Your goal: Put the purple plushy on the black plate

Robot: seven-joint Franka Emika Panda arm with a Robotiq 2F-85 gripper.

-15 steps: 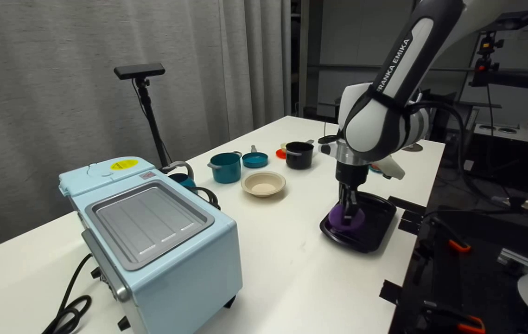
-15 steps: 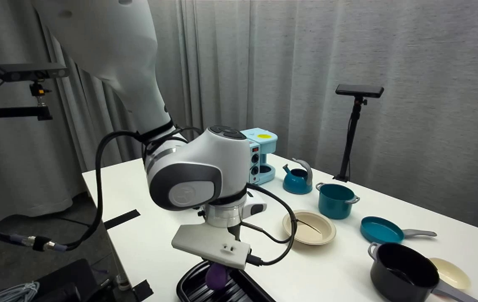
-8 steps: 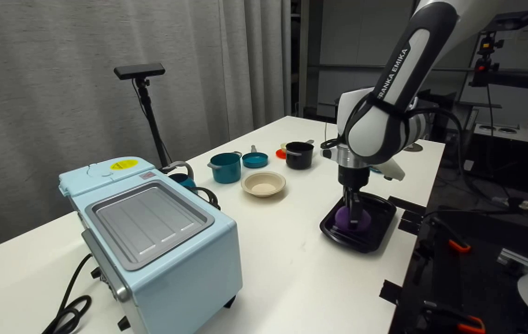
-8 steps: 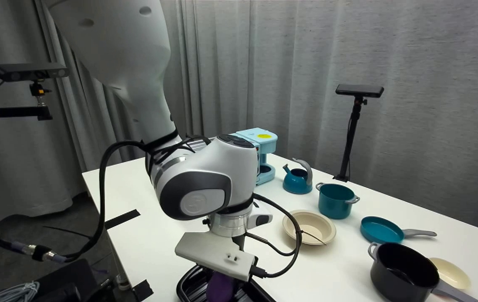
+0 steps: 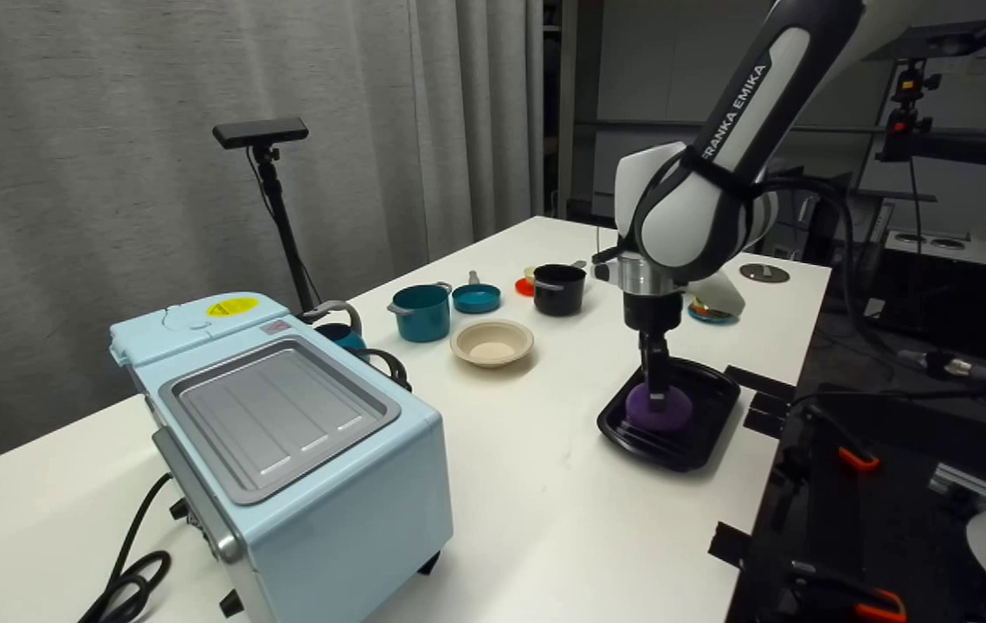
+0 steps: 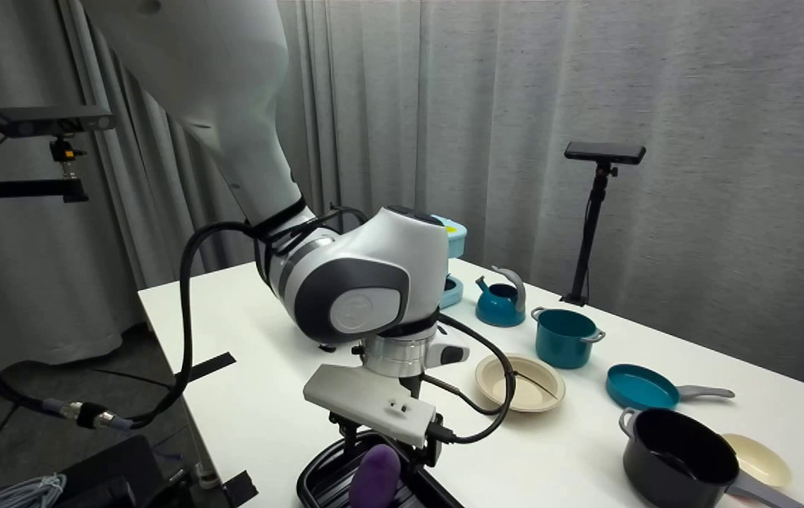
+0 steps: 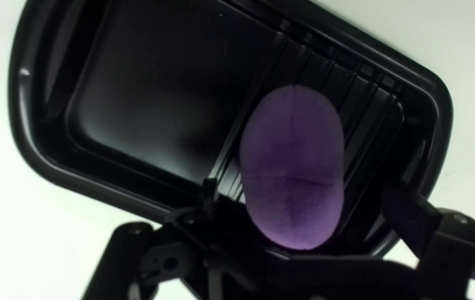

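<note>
Two fingers (image 7: 412,221) stand spread wide, not holding the plushy (image 7: 292,166), which lies on the plate (image 7: 158,96), though we could drag it off if a skewed lift lets one snag it.

Above the black claw (image 7: 298,186) come a silver collar (image 6: 398,356), a looping black cable (image 6: 510,384) and a rounded white wrist (image 6: 416,261) with a dark-grey panel (image 6: 317,296); far above it, the black-and-white arm (image 5: 757,99) reads FRANKA EMIKA (pale capitals on black).

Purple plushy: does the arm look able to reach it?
Likely yes: in the wrist view the open pincer shows on both sides of the purple plushy, which lies uncovered in the black plate.
</note>
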